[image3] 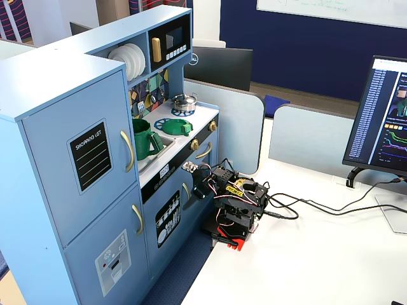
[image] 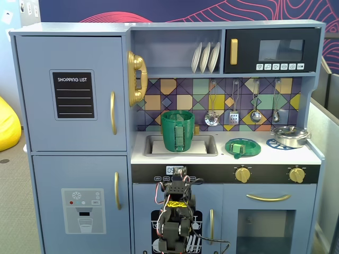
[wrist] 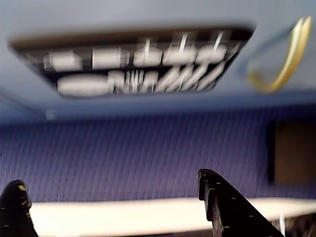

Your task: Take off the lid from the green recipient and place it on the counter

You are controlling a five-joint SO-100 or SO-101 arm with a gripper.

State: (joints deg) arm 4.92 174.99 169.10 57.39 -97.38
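The green recipient (image: 178, 131) stands upright in the sink with its top uncovered; it also shows in the other fixed view (image3: 145, 138). The lid (image: 242, 147) lies flat on the counter (image: 296, 154) to the right of the sink, its tab handle up, and shows in the other fixed view too (image3: 176, 126). My arm (image: 177, 211) is folded low in front of the toy kitchen's lower doors, well below the counter (image3: 232, 197). In the wrist view my gripper (wrist: 108, 178) is open and empty, its jaws wide apart, facing the blurred dishwasher panel.
A steel pot (image: 290, 136) sits on the blue burner ring at the counter's right end. Utensils (image: 233, 108) hang on the backsplash above. Gold door handles (image: 268, 197) project from the lower front. A monitor (image3: 381, 121) and cables (image3: 305, 210) are on the white desk.
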